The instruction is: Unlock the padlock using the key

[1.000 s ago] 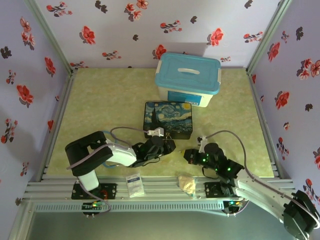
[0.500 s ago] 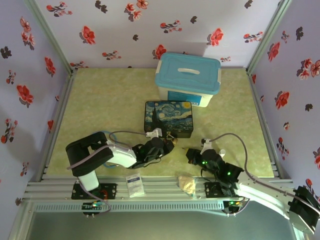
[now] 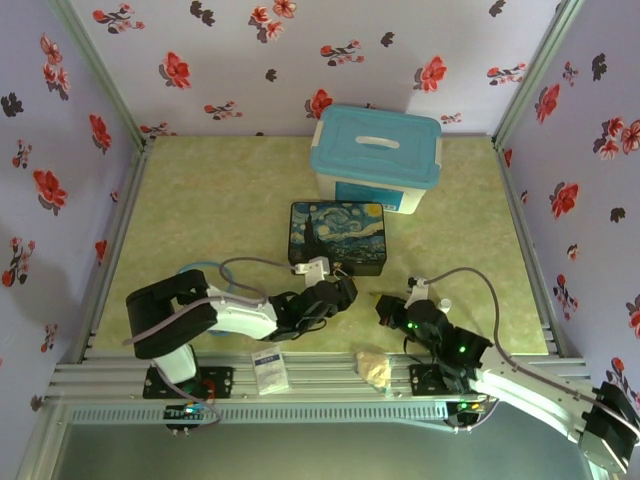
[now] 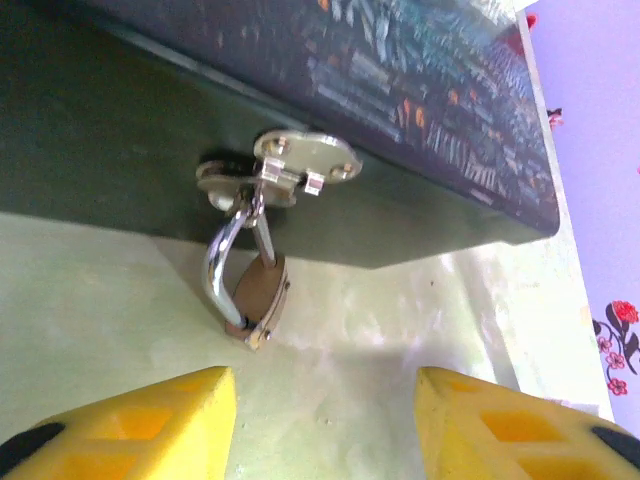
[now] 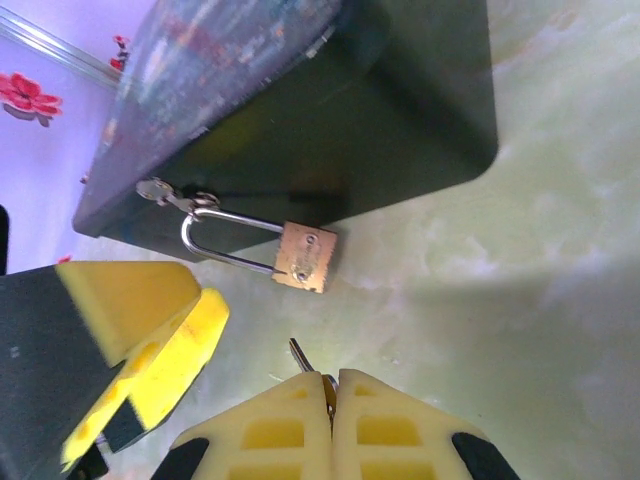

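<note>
The brass padlock lies on the table with its silver shackle through the hasp of the painted tin. From the left wrist it appears edge-on, the padlock hanging just ahead of my left gripper, which is open with bare table between its yellow fingers. My right gripper is shut on the key; the thin dark blade sticks out toward the padlock, a short gap away. From above, the left gripper and right gripper flank the tin's front edge.
A white box with a blue lid stands behind the tin. A small white packet and a beige crumpled lump lie on the front rail. The left gripper's yellow finger is close beside the padlock.
My left gripper has opened wider, close to the tin's hasp. The right arm's rear links are in about the same place, and its gripper stays near the same spot with the key.
</note>
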You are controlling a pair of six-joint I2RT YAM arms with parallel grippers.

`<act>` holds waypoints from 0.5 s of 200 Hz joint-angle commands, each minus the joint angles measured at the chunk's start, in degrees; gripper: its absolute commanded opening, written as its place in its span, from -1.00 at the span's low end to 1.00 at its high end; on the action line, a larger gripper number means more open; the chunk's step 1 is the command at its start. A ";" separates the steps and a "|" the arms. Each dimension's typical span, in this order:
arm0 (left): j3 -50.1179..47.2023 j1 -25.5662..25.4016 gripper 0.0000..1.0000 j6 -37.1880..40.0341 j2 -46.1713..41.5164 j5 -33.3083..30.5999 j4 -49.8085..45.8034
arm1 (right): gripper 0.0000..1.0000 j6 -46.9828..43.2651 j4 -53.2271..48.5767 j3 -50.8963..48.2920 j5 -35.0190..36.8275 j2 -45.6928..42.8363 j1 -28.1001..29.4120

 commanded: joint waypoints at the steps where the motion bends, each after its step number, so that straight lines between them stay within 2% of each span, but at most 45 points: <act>1: 0.43 0.37 0.01 1.89 3.20 -3.97 -0.25 | -1.00 0.41 -5.13 -0.31 2.59 -2.23 0.39; 64: 2.69 0.74 -0.02 3.37 8.48 -5.89 2.45 | -1.00 0.58 -8.39 -0.13 2.19 -6.16 0.34; 100: 2.87 0.83 -0.17 2.95 12.47 -5.83 7.25 | -1.00 0.49 -8.29 -0.13 2.06 -6.45 0.27</act>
